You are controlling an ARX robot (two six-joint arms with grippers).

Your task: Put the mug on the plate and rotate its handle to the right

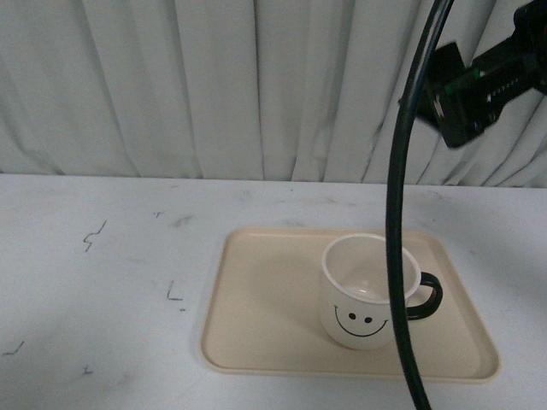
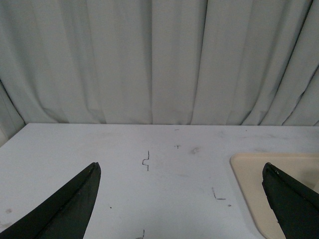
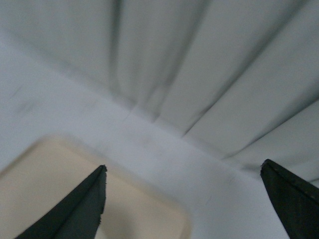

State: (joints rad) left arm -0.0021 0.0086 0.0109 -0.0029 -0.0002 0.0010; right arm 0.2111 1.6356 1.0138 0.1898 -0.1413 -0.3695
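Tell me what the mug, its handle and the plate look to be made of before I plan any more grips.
The mug: cream-white with a thin rolled rim and soft sheen, likely enamelled metal, possibly ceramic. The handle: glossy black loop with highlights, probably the same coated material. The plate: matte beige with rounded corners and a low moulded rim, most likely plastic or melamine.

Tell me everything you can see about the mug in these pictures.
The mug is cream-white with an enamel-like look and a black smiley face on the side toward the camera. Its glossy black loop handle points to the robot's right. It stands upright, mouth open and apparently empty, on the right part of the beige plate. Nothing grips it; a dark cable crosses in front of it. It appears in the front view, with just a sliver at the edge of the wrist views.
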